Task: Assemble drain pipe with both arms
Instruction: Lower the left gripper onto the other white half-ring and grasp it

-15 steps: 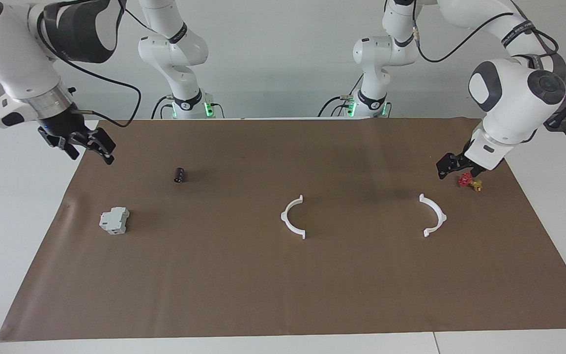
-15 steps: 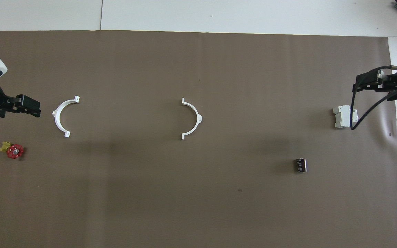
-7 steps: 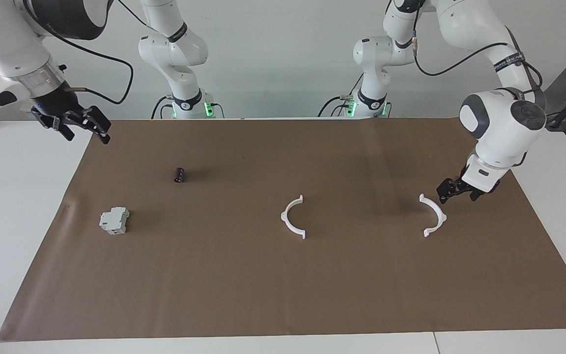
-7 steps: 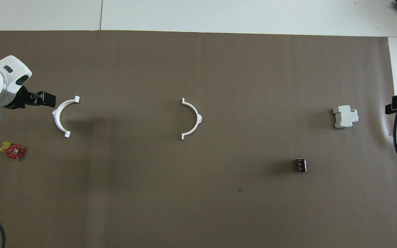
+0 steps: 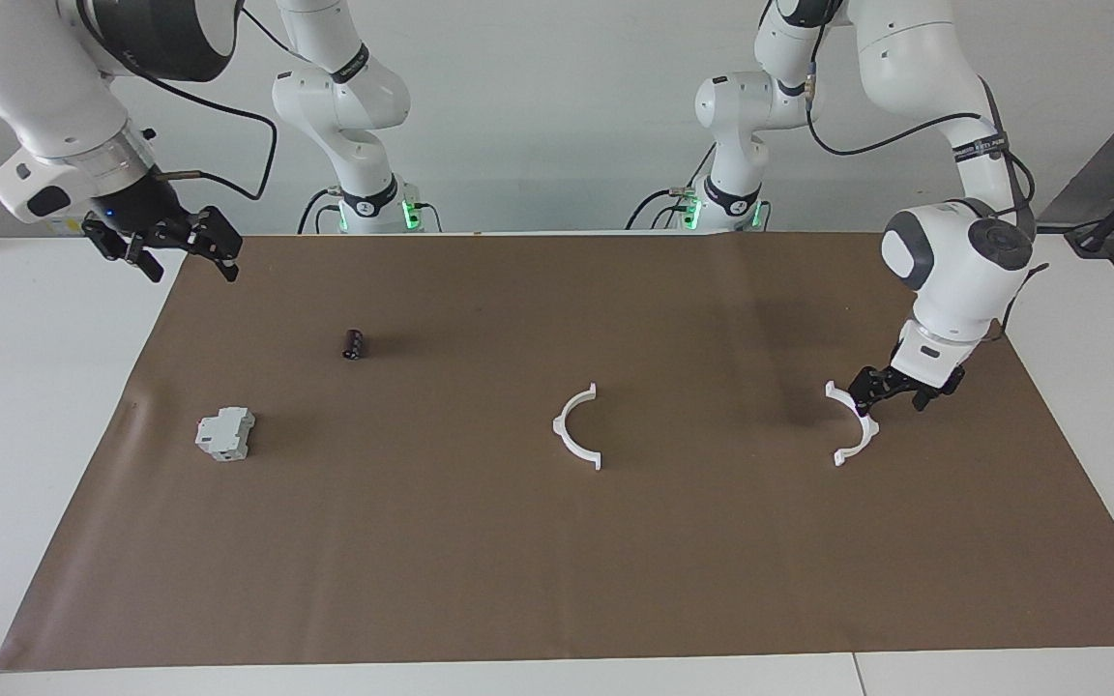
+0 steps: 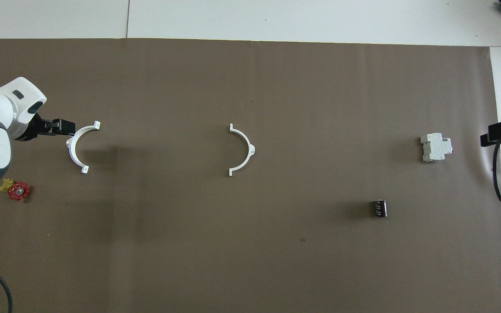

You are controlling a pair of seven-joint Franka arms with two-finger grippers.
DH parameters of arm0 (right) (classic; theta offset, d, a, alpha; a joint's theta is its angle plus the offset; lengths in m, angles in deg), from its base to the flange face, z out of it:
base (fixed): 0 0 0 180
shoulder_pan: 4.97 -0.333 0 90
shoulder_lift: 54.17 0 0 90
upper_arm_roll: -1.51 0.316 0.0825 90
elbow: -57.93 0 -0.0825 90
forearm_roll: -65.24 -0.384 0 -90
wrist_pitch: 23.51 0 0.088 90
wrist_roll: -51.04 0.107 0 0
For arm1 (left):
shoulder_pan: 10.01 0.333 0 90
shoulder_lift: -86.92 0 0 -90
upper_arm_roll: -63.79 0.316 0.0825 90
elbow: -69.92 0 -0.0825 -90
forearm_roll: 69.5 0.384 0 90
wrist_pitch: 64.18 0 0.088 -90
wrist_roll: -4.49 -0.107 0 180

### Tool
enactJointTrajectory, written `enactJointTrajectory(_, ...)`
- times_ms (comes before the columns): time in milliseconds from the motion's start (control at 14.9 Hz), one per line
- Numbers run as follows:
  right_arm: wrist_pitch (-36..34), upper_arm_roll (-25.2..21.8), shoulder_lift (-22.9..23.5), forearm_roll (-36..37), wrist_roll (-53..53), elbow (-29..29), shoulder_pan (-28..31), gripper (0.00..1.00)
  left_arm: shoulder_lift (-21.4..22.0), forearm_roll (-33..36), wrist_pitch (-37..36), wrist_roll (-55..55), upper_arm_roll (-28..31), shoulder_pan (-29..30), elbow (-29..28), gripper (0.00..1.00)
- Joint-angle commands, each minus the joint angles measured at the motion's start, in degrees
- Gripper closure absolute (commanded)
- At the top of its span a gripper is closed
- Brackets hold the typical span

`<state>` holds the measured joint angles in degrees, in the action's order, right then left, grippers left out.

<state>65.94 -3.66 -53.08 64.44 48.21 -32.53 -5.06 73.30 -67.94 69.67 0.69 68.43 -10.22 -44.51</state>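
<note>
The drain pipe lies as two separate white half-rings on the brown mat. One half-ring is in the middle. The other half-ring lies toward the left arm's end. My left gripper is open and low, at the outer curve of that half-ring, by its middle; I cannot tell whether it touches. My right gripper is open, holds nothing, and hangs in the air over the mat's edge at the right arm's end.
A grey-white blocky device and a small dark cylinder lie toward the right arm's end. A small red and gold piece sits beside the left arm's wrist. The brown mat covers most of the table.
My left gripper has come down to the half-ring beside it. My right gripper has risen and pulled back toward the mat's edge. Both half-rings lie as before.
</note>
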Motion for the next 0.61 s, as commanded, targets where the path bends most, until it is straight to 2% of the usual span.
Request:
enactJointTrajectory(0, -0.06, 0.25, -1.18, 0.89, 1.33, -1.47, -0.79, 0.0, -0.35, 1.0, 2.11, 1.51, -0.42, 0.64, -1.4, 0.0)
enactJointTrajectory(202, 0.28, 0.34, -3.19, 0.97, 3.52, -4.72, -2.71, 0.0, -1.75, 1.0, 4.47, 5.01, -0.51, 0.64, -2.1, 0.03)
enactJointTrajectory(336, 0.11, 0.34, -3.03, 0.97, 4.59, -4.29, -3.68, 0.0, -3.69, 1.0, 6.85, 5.56, -0.51, 0.64, -2.19, 0.03)
enactJointTrajectory(538, -0.5, 0.16, -3.29, 0.89, 3.45, -2.98, -3.17, 0.0, -3.87, 1.0, 6.24, 5.73, -0.51, 0.64, -2.19, 0.03)
